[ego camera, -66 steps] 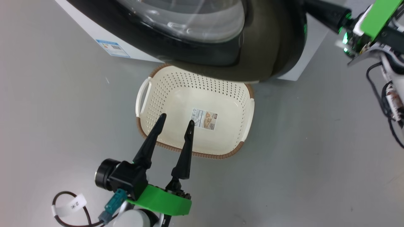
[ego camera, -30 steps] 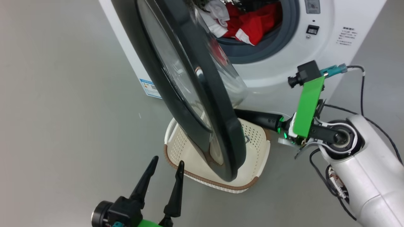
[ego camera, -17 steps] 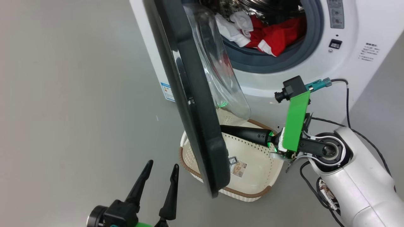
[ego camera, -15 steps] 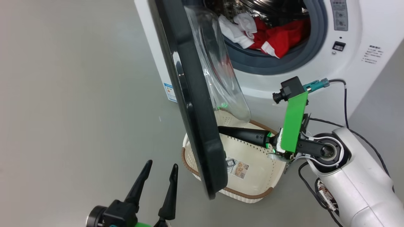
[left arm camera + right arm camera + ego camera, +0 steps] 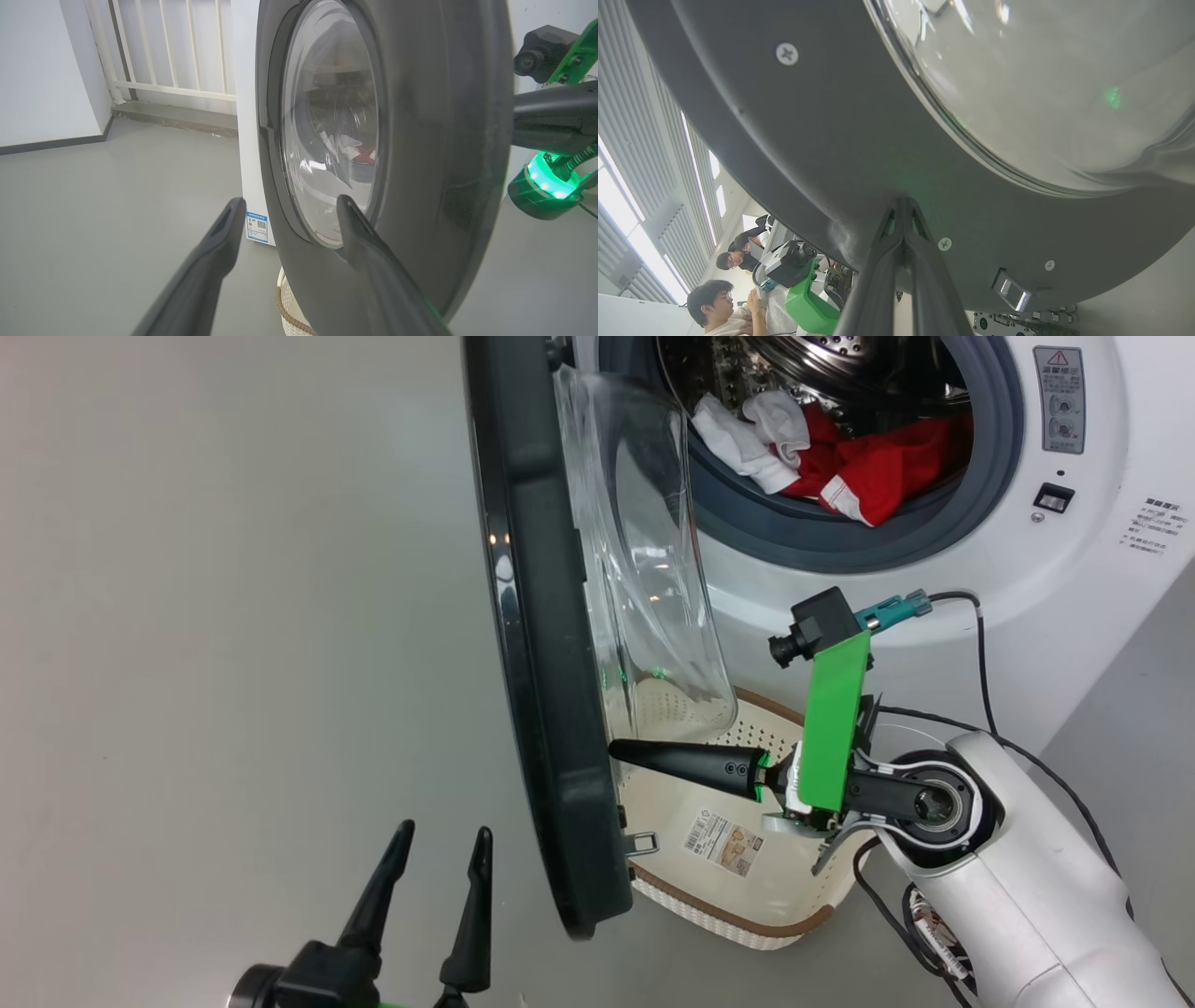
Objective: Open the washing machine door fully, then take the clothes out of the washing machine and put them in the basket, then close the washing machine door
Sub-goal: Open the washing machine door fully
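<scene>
While the washing machine door (image 5: pixel 541 709) is standing edge-on to you, roughly square to the front of the washing machine (image 5: pixel 1083 579), you are working on the first step, the full opening, and I am judging it as just about done. Your right pincer (image 5: pixel 621 749) is holding its two fingers pressed together with nothing between them, and the tips are seemingly touching the inner face of the door's dark rim, above the latch and well above the basket (image 5: pixel 738 919). Your left pincer (image 5: pixel 444 831) is hanging spread and empty on the door's outer side, near it but apart from it. The next move is calling for your right pincer to leave the door. Counting: one door, one machine, one basket, which is sitting empty on the floor beneath the door, and one heap of clothes (image 5: pixel 887 467), which is lying in the drum's mouth, red with white, its garments not separable from here.
</scene>
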